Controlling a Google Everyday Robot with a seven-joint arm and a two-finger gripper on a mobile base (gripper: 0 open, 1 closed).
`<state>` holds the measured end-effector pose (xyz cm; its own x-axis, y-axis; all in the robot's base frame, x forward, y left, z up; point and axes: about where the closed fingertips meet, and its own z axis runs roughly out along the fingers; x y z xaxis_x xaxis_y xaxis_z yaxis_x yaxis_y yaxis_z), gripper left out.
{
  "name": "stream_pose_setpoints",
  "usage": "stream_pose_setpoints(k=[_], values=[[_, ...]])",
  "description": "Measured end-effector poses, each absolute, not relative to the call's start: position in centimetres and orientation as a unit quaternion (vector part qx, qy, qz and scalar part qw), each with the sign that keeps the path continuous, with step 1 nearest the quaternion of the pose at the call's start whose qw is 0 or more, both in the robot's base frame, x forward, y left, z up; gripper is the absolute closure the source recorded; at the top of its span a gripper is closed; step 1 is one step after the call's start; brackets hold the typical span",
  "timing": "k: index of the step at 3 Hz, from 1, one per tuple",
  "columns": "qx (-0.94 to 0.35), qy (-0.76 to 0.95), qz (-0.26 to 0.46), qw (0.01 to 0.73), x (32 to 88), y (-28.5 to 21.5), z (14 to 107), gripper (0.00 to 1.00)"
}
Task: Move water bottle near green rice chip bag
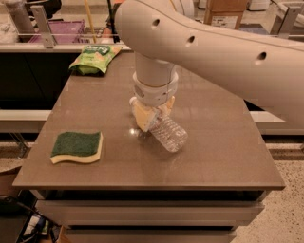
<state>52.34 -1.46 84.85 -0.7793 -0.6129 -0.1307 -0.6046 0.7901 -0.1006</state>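
The clear, ribbed water bottle [168,134] leans over near the middle of the tabletop [223,156], its top end pinched in the tool [153,115]. The light green rice chip bag [96,58] lies at the far left corner, well apart from it.

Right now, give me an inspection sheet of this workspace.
Surface: brown table, some glare near its middle.
Job's things: water bottle mid-table, tilted, its base pointing to the near right; green rice chip bag at the far left corner, well apart from the bottle.
Clutter: green and yellow sponge lying flat near the left front edge.
Grippers: claw low over mid-table, at the bottle's upper end.
Cables: nothing seen.
Surroundings: cardboard box and purple crate behind the table.
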Motion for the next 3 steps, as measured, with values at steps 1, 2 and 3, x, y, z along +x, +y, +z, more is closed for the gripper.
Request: stream_pose_setpoints(k=[1, 2, 3], values=[[-0.317, 0.941, -0.018, 0.121, 53.6, -2.3, 86.8, 1.0], [-0.312, 0.937, -0.003, 0.16, 55.4, -3.2, 89.0, 1.0], [-0.306, 0.929, 0.011, 0.209, 57.5, -3.6, 92.1, 1.0]])
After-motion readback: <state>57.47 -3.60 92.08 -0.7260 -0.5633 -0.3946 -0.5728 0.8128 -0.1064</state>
